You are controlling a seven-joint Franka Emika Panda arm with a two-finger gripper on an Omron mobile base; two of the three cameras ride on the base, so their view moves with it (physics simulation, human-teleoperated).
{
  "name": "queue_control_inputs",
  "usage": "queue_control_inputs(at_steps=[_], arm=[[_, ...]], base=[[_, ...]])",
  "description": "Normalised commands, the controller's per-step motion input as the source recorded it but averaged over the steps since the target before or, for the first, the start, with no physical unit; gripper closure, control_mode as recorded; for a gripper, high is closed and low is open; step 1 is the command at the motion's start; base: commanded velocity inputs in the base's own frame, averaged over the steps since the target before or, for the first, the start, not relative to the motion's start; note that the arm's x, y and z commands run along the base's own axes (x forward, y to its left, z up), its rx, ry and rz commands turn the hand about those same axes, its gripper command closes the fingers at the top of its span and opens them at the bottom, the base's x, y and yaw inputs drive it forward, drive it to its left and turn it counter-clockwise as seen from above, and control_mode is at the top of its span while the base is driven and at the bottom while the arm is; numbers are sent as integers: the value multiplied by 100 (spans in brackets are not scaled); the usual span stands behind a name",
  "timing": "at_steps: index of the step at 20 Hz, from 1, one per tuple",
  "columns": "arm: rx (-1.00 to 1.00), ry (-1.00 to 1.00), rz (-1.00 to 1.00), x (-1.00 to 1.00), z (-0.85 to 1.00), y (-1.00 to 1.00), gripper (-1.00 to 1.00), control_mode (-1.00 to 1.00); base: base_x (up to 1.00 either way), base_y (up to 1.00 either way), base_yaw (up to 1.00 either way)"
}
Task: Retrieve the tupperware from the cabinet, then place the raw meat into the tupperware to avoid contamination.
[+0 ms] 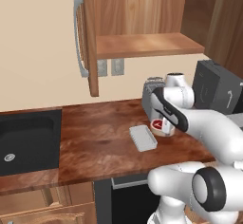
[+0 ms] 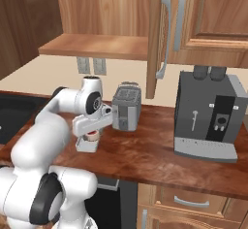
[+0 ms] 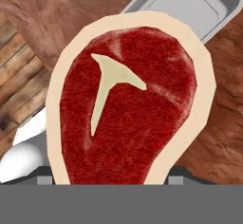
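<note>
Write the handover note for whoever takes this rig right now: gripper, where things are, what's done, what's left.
Gripper: holding the steak, fingers on either side of it.
Steak: in the gripper, off the counter, in front of the toaster.
Container: out of the cabinet, on the counter, holding nothing.
Done: container fetched, steak gripped.
Left: move the steak over the container, set it inside.
</note>
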Motion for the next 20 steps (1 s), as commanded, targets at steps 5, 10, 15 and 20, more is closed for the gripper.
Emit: queue_control_inputs(at_steps=[5, 10, 15, 20], arm=[[-2, 2, 0, 11, -10, 16, 100, -100], [-1, 2, 0, 13, -17, 17, 100, -100], [-1, 2, 0, 18, -18, 8, 100, -100], [-2, 2, 0, 19, -12, 0, 100, -100]], base=[[0, 0, 0], [0, 0, 0], [0, 0, 0], [0, 0, 0]])
